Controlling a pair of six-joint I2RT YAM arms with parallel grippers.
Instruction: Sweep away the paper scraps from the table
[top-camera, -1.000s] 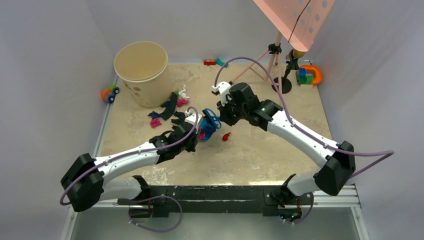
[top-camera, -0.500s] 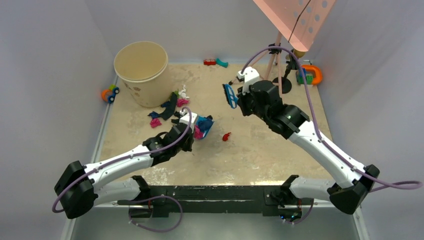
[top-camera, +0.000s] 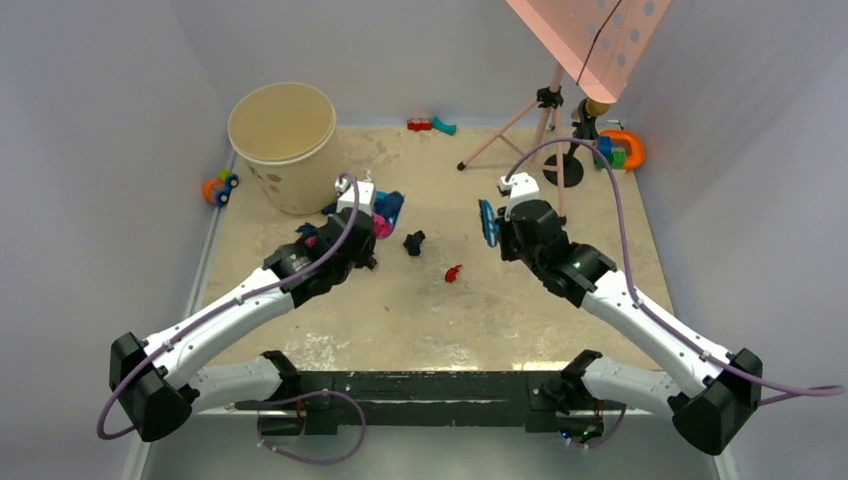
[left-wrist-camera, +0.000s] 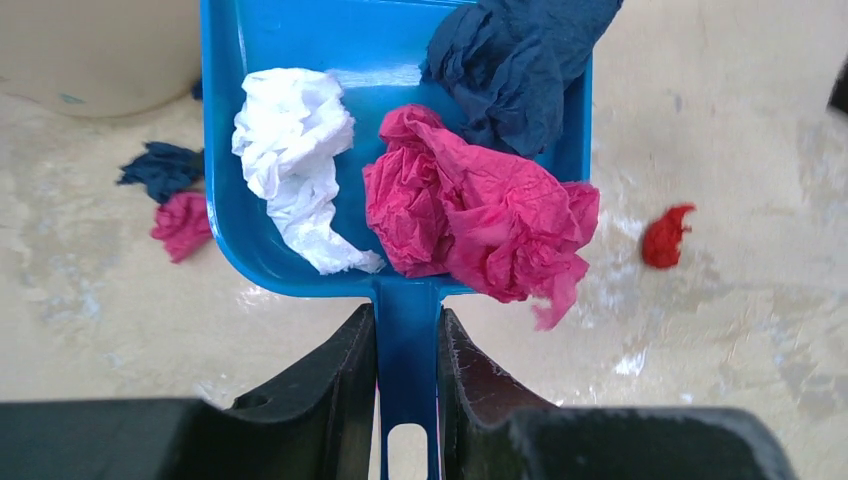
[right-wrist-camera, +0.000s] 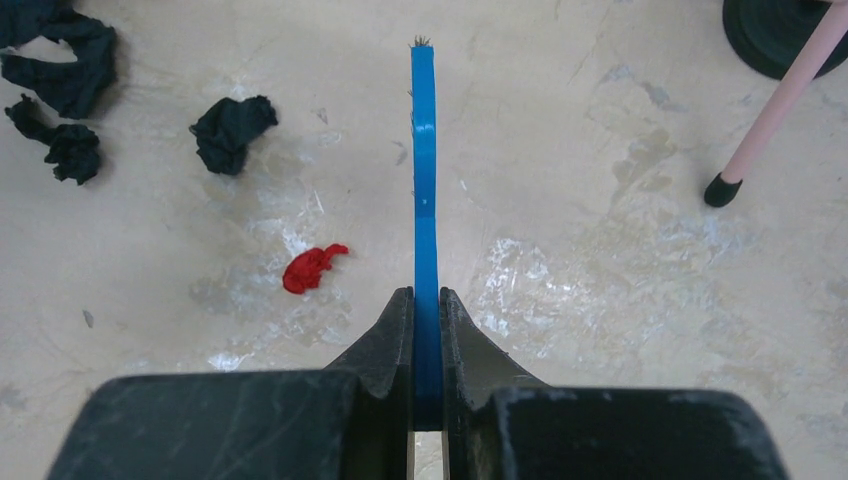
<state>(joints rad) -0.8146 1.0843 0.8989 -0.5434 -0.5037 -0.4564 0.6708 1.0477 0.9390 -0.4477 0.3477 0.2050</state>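
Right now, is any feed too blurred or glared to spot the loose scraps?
No. Top external: even, soft light, slightly coarse; the red scrap and black scrap are small but distinct. Left wrist: sharp, with a mild sheen on the dustpan floor. Right wrist: sharp on the table, the brush seen edge-on.

Seen from overhead, a beige bucket (top-camera: 298, 182) stands upright at 11 o'clock on the table (top-camera: 500, 310), with an orange and blue toy car (top-camera: 220, 187) near it at its 8 o'clock. A blue dustpan (top-camera: 390, 204) is at the bucket's 4 o'clock. A red block (top-camera: 418, 124) and a teal block (top-camera: 444, 127) lie side by side at 12 o'clock. At 1 o'clock a pink tripod (top-camera: 508, 133) stands under a tilted pink perforated board (top-camera: 600, 40), a black disc base (top-camera: 570, 172) beside its legs. An orange arch toy (top-camera: 631, 141) sits at 2 o'clock. A blue brush (top-camera: 488, 222) is at the disc's 8 o'clock.
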